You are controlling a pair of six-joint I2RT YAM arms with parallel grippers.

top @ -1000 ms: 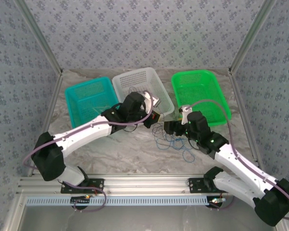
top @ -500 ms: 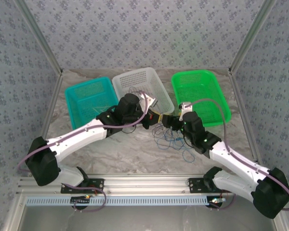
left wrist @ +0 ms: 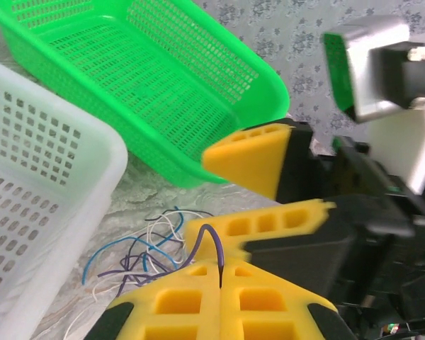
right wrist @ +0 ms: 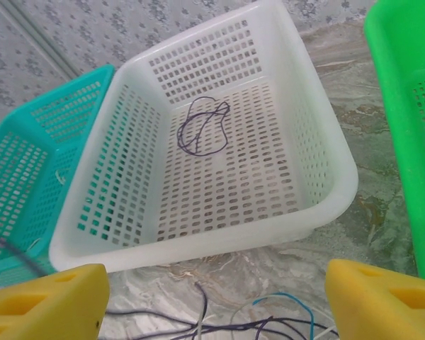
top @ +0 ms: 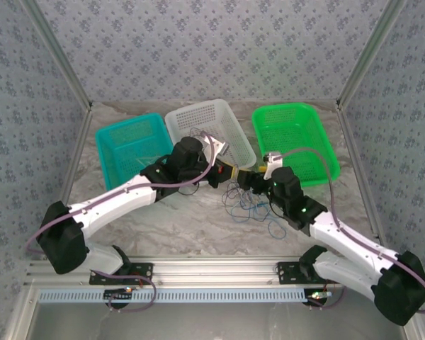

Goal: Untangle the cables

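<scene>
- White basket [top: 207, 127]: one dark cable [right wrist: 202, 126] lies inside it, seemingly sorted.
- Left pincer [left wrist: 219, 283], just in front of the basket, is clamped on a dark purple strand [left wrist: 205, 241]; the right pincer [right wrist: 212, 312] gapes empty.
- The other cables [left wrist: 143, 261] lie tangled on the table [top: 170, 219] before the basket, so most work is left.

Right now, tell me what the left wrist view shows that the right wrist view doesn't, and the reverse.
Left wrist, not right wrist: the left gripper, shut on a dark purple cable that arcs up from between its yellow fingers.

Right wrist, not left wrist: the teal basket, and a dark cable loop lying on the floor of the white basket.

Both: the white basket, the green basket, the open right gripper, and the tangled cables on the table.
</scene>
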